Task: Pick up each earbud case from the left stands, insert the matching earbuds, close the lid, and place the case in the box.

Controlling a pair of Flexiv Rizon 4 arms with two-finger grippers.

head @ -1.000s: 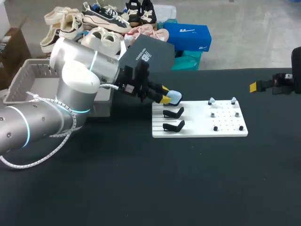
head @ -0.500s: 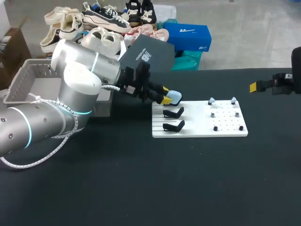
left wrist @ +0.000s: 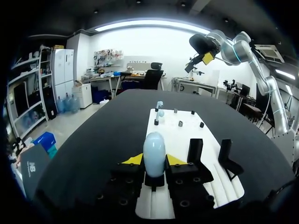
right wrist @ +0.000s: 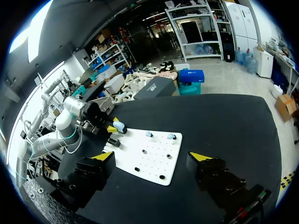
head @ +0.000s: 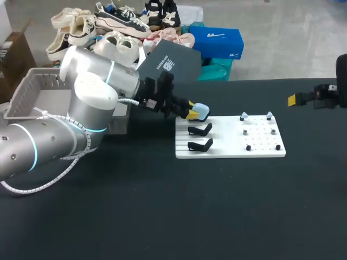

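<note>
A light blue earbud case (head: 201, 112) sits on the far stand of the white board (head: 227, 150). My left gripper (head: 189, 114) is around it. In the left wrist view the case (left wrist: 154, 150) stands upright, and both yellow tips of the left gripper (left wrist: 154, 161) press on its sides. Beside it, two black stands (left wrist: 195, 152) are empty. Two light blue earbuds (head: 244, 116) rest on pegs at the board's far right. My right gripper (head: 297, 99) hangs at the table's right side, well away from the board (right wrist: 149, 157), and stands wide open and empty.
A grey basket (head: 30, 89) stands at the table's back left, behind my left arm. Small dark and grey pegs (head: 248, 147) dot the board's right half. Bare black tabletop (head: 217, 211) spreads in front of the board.
The left gripper's fingers have drawn in against the blue case on its stand. Both arms have otherwise stayed in place.
</note>
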